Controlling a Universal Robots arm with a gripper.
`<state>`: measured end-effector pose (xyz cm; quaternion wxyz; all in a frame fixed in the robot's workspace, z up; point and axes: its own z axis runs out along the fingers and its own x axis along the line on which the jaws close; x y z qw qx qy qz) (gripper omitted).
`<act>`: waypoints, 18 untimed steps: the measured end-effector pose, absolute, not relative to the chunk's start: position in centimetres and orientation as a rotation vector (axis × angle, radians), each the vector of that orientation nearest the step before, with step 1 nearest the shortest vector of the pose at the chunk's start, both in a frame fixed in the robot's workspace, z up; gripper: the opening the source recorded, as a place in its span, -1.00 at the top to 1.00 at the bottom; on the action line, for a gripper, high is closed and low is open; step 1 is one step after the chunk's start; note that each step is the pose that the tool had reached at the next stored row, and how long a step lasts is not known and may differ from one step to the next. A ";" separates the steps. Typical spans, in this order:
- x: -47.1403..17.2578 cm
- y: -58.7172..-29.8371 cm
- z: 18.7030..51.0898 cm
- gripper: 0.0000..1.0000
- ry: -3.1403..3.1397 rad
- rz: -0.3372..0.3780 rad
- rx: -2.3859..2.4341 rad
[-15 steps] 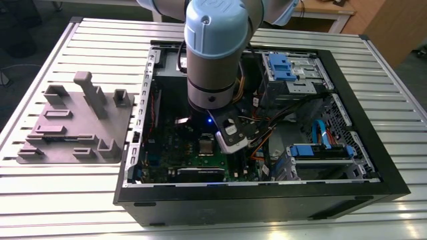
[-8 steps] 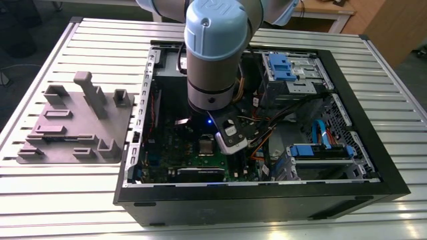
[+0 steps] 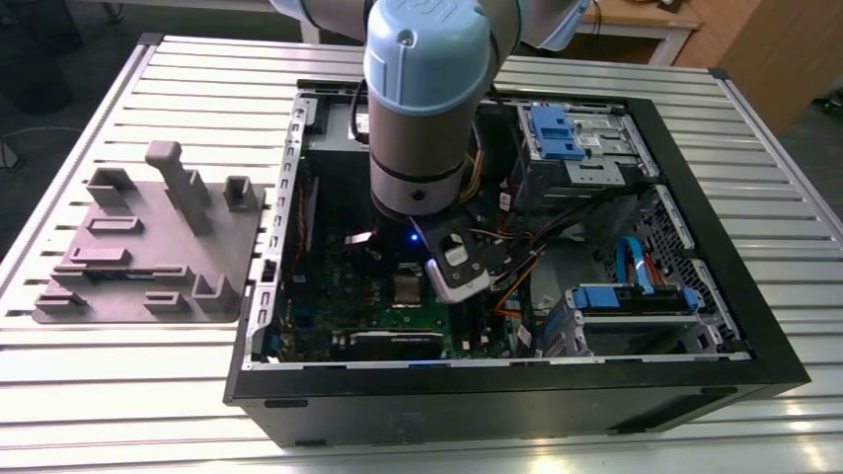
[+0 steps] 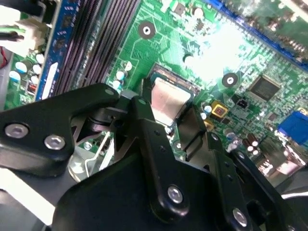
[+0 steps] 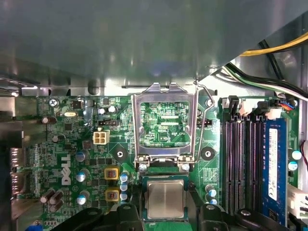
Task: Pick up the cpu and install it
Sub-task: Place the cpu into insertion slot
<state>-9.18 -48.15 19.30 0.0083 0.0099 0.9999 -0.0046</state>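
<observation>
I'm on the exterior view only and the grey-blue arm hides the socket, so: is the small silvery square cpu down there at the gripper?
Observer: Yes; in the first wrist view the small silvery square cpu lies right at the black gripper.
Operator: Is the socket's lid out of the way?
Observer: The hinged metal frame is open, the green motherboard showing through its window.
Operator: And the lever?
Observer: The thin wire lever lies beside that open frame, not across the cpu.
</observation>
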 end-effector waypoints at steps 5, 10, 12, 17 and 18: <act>-9.2 -48.3 19.3 0.08 3.125 -0.013 0.031; -9.2 -48.6 19.2 0.08 3.125 -0.007 0.028; -9.2 -48.6 19.2 0.08 3.125 0.002 0.028; -9.2 -48.6 19.0 0.08 3.125 0.014 0.024; -9.2 -48.6 19.0 0.08 3.125 0.014 0.024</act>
